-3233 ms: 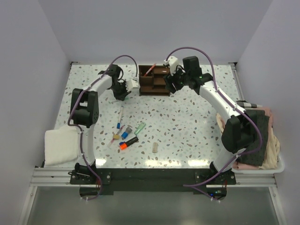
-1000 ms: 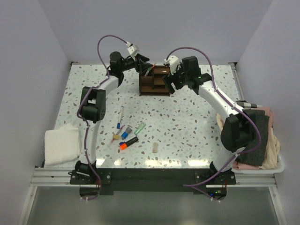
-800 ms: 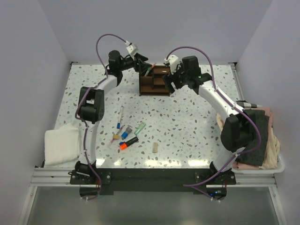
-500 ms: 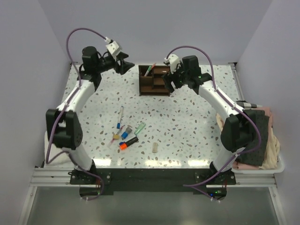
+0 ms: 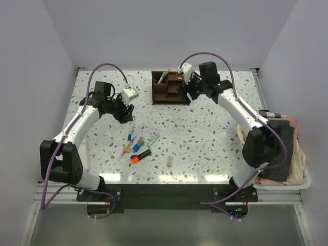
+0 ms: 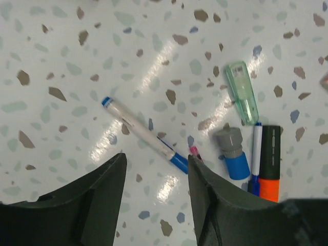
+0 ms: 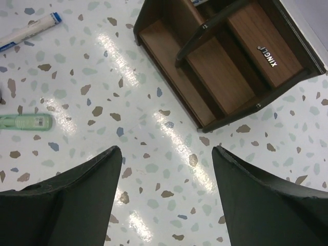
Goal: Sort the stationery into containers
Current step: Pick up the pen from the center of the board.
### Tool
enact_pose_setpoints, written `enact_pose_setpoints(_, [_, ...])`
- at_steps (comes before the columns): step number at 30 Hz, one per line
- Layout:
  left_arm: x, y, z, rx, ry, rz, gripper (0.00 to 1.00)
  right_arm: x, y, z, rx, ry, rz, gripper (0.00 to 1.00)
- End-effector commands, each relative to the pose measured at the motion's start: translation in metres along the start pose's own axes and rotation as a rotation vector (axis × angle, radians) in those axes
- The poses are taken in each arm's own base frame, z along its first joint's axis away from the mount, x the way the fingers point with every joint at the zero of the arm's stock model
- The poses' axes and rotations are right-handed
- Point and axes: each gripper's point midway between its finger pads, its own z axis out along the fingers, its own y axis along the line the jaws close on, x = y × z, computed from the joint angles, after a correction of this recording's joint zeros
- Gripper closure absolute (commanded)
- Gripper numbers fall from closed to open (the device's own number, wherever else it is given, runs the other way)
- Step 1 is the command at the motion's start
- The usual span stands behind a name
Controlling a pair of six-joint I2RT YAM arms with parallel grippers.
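Speckled terrazzo tabletop [image 5: 210, 146], pale lilac walls [image 5: 174, 31], wooden organizer [image 5: 165, 100] at back

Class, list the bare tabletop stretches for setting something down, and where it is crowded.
Bare: between the wooden organizer and the tan block; from that block to the right arm. Crowded: the pens and markers near the left gripper.

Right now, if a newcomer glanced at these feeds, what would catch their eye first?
Probably the bright huddle of stationery left of centre on the table, the orange-and-black marker loudest among it, with the open left gripper hovering over a white blue-capped pen. Next, the dark wooden organizer at the far edge, a couple of pens standing in a back compartment, the open right gripper beside it.
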Motion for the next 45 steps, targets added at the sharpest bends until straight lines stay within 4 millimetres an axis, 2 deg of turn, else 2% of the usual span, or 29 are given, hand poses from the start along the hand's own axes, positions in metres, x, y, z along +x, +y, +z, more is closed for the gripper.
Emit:
enact_pose_setpoints(1, [0.052,-0.012,-0.009,0.041,0.202,0.041,0.45,-0.020,0.043,-0.018,-0.123,-0.036,-0.173,0.29])
enact_pose_setpoints(2, [0.054,-0.009,-0.011,0.018,0.201,0.046,0.46,-0.016,0.057,-0.017,-0.158,-0.022,-0.229,0.31])
enact_pose_setpoints(3, [0.055,-0.001,-0.012,-0.010,0.184,0.037,0.46,-0.019,0.084,-0.016,-0.213,-0.028,-0.372,0.31])
enact_pose_setpoints(4, [0.059,0.001,-0.013,-0.023,0.179,0.008,0.45,-0.002,0.104,-0.012,-0.266,0.012,-0.425,0.31])
enact_pose_setpoints(5, [0.060,0.005,-0.013,-0.033,0.163,-0.016,0.45,0.004,0.118,-0.009,-0.305,0.026,-0.480,0.31])
enact_pose_setpoints(6, [0.063,0.018,-0.017,-0.061,0.143,-0.057,0.44,0.009,0.140,-0.002,-0.361,0.034,-0.544,0.31])
enact_pose_setpoints(8, [0.063,0.034,-0.018,-0.086,0.103,-0.167,0.43,0.009,0.154,0.010,-0.411,0.028,-0.538,0.31])
enact_pose_setpoints(9, [0.062,0.055,-0.025,-0.135,0.059,-0.228,0.41,0.018,0.167,0.027,-0.468,0.051,-0.510,0.33])
enact_pose_setpoints(10, [0.054,0.063,-0.029,-0.154,0.014,-0.318,0.40,0.006,0.172,0.031,-0.493,0.037,-0.516,0.35])
enact_pose_setpoints(11, [0.050,0.070,-0.029,-0.156,-0.023,-0.370,0.37,0.004,0.181,0.037,-0.527,0.040,-0.520,0.37])
enact_pose_setpoints(12, [0.045,0.085,-0.035,-0.200,-0.066,-0.402,0.31,0.002,0.202,0.042,-0.589,0.036,-0.548,0.40])
enact_pose_setpoints(14, [0.030,0.094,-0.041,-0.231,-0.134,-0.439,0.31,0.006,0.225,0.054,-0.657,0.060,-0.578,0.41])
enact_pose_setpoints(15, [0.024,0.096,-0.044,-0.248,-0.161,-0.453,0.30,0.009,0.247,0.055,-0.704,0.056,-0.639,0.41])
enact_pose_setpoints(16, [0.022,0.094,-0.049,-0.272,-0.184,-0.457,0.30,0.022,0.259,0.058,-0.736,0.078,-0.664,0.41])
enact_pose_setpoints(17, [0.019,0.101,-0.053,-0.318,-0.205,-0.453,0.30,0.028,0.269,0.059,-0.757,0.082,-0.691,0.41])
enact_pose_setpoints(18, [0.021,0.100,-0.054,-0.330,-0.209,-0.466,0.30,0.041,0.287,0.058,-0.798,0.094,-0.730,0.41])
enact_pose_setpoints(19, [0.018,0.099,-0.061,-0.357,-0.221,-0.458,0.30,0.048,0.295,0.061,-0.814,0.097,-0.750,0.40])
enact_pose_setpoints(21, [0.024,0.106,-0.070,-0.429,-0.217,-0.461,0.28,0.059,0.314,0.064,-0.849,0.102,-0.786,0.38])
enact_pose_setpoints(22, [0.023,0.107,-0.077,-0.459,-0.227,-0.448,0.28,0.060,0.318,0.068,-0.851,0.092,-0.797,0.33])
enact_pose_setpoints(23, [0.023,0.109,-0.081,-0.477,-0.233,-0.449,0.27,0.063,0.323,0.072,-0.859,0.097,-0.799,0.32])
enact_pose_setpoints(24, [0.025,0.110,-0.083,-0.487,-0.228,-0.451,0.27,0.059,0.329,0.073,-0.862,0.082,-0.813,0.32])
enact_pose_setpoints(27, [0.030,0.113,-0.086,-0.504,-0.225,-0.473,0.27,0.059,0.341,0.080,-0.877,0.066,-0.859,0.35])
enact_pose_setpoints(30, [0.030,0.117,-0.087,-0.511,-0.230,-0.467,0.28,0.067,0.354,0.086,-0.897,0.071,-0.894,0.37])
enact_pose_setpoints(35, [0.030,0.118,-0.090,-0.518,-0.233,-0.443,0.28,0.070,0.370,0.094,-0.911,0.074,-0.887,0.42])
enact_pose_setpoints(45, [0.031,0.118,-0.086,-0.511,-0.249,-0.427,0.28,0.080,0.370,0.102,-0.908,0.139,-0.879,0.43])
